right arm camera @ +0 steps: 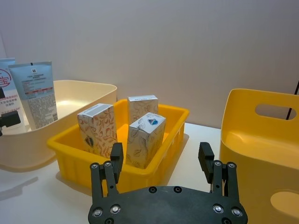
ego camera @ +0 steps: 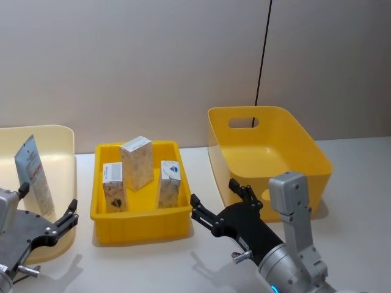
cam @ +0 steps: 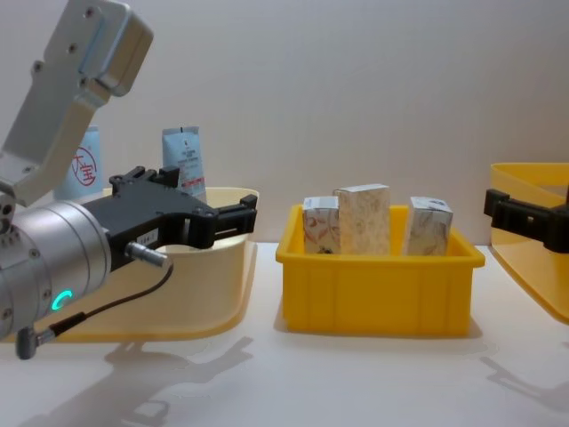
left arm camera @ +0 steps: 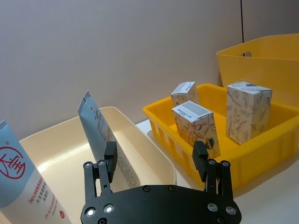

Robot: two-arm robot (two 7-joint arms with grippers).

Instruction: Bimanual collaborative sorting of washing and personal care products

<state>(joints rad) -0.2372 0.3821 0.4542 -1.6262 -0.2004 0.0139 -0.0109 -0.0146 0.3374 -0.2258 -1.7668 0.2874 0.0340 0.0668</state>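
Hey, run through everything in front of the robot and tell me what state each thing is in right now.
left gripper: fingers open, holding nothing, near the cream tub
right gripper: fingers open, holding nothing
red-marked tube: standing in the cream tub
plain tube: standing in the cream tub, leaning
left carton, middle carton, right carton: upright in the yellow tray
deep yellow bin: upright, right of the tray

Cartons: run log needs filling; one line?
left gripper open by cream bin; right gripper open by tray; cartons in tray; tubes in cream bin
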